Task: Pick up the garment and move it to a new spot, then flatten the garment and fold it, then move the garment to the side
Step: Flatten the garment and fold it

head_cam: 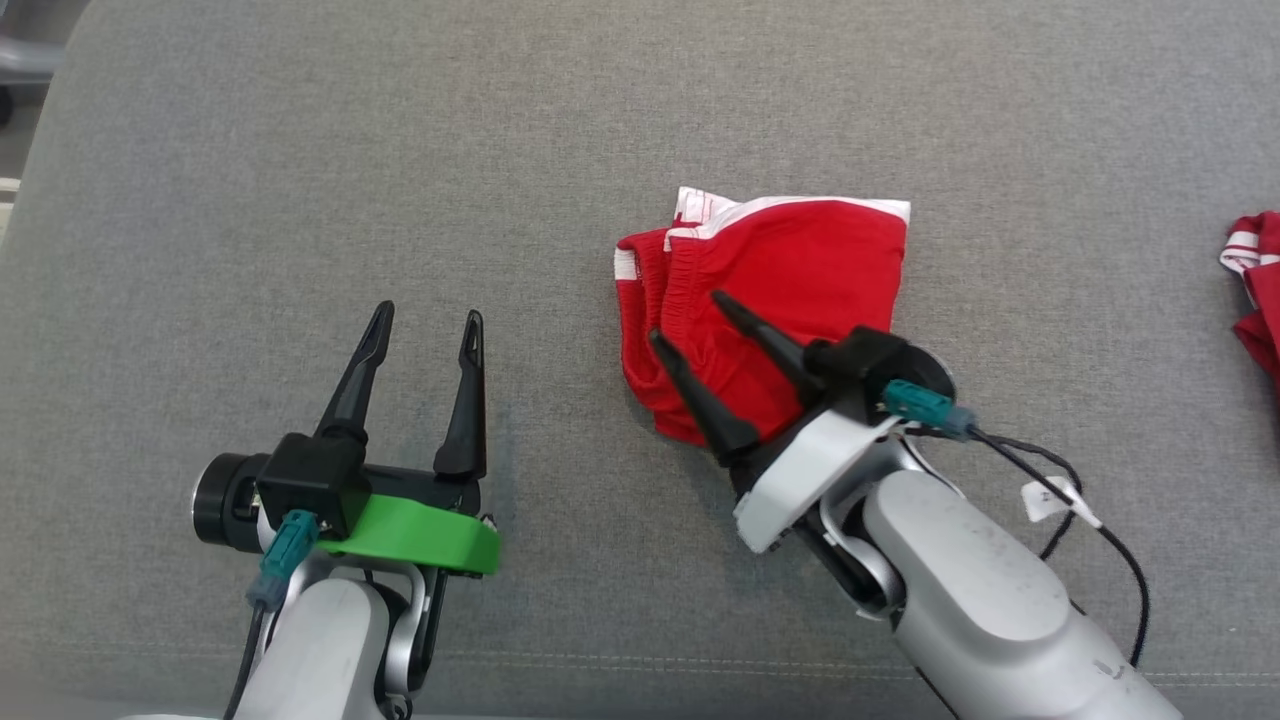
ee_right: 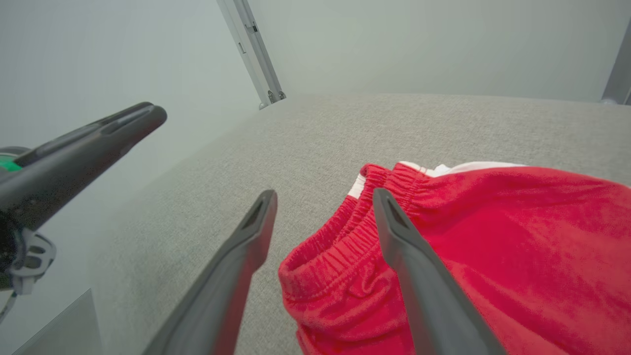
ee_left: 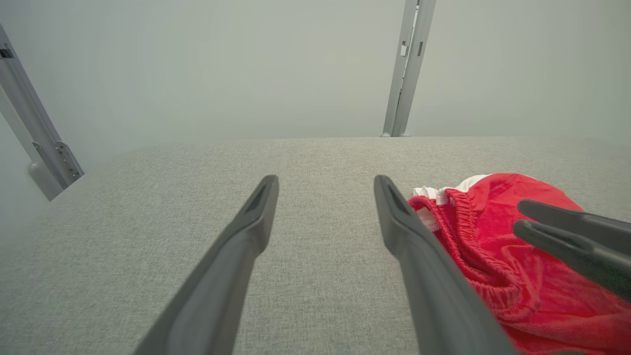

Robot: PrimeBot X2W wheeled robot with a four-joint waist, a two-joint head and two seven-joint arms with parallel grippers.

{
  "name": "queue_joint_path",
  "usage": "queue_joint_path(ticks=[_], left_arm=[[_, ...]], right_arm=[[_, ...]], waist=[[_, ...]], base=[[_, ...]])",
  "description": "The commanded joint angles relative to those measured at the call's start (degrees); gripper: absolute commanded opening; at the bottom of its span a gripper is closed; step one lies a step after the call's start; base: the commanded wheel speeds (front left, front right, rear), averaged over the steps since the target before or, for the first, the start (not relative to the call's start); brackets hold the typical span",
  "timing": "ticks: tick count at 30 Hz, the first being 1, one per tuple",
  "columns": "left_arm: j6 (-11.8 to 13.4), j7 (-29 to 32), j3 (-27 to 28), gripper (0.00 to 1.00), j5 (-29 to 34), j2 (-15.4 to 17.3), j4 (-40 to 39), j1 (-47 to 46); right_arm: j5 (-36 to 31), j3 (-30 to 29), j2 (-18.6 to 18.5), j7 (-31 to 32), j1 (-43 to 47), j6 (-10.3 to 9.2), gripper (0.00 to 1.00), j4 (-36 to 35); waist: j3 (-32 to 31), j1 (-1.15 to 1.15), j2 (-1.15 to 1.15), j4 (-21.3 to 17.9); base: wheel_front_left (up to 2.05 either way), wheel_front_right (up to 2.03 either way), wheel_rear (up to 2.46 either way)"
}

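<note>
Your garment point(head_cam: 800, 270) is a pair of red shorts with white trim. It lies on the gray surface point(head_cam: 300, 150), a bit to the right of the middle. It is bunched in a loose fold, with the stretchy waistband point(ee_right: 345, 231) on its left side. It looks soft, light and floppy (it will likely sag and slide if you lift it by one corner). It should not break, so you can pinch it hard. The thick waistband looks like a good place to hold. Two corners at once, one for each arm, may be better still, so the cloth hangs flat.

Your right pincer point(head_cam: 683, 315) is spread wide and holds nothing. Its arm reaches in from the lower right. Its fingers point up and to the left, over the waistband end of the shorts. I cannot tell if the tips touch the cloth.

Your left pincer point(head_cam: 428, 310) is spread wide too, and it is empty. It sits well to the left of the shorts, with its fingers pointing straight ahead over the bare surface.

Another red cloth point(head_cam: 1260, 300) lies at the far right edge, apart from yours.
</note>
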Motion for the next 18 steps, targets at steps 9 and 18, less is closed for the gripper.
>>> queue_joint_path(ticks=[9,18], left_arm=[[0.3,0.1,0.6,1.0,1.1,2.3,-0.2,0.8],[1.1,1.8,1.1,1.0,0.1,3.6,-0.4,2.9]], right_arm=[[-5.7,-17.7,-1.6,-2.5,9.9,-0.02,1.0,-9.4],[-12.8,-32.1,-2.6,-0.2,20.0,-0.02,1.0,-14.4]], waist=[[-2.5,0.0,0.0,-4.5],[-5.7,0.0,0.0,-7.0]], base=[[0.0,0.0,0.0],[0.0,0.0,0.0]])
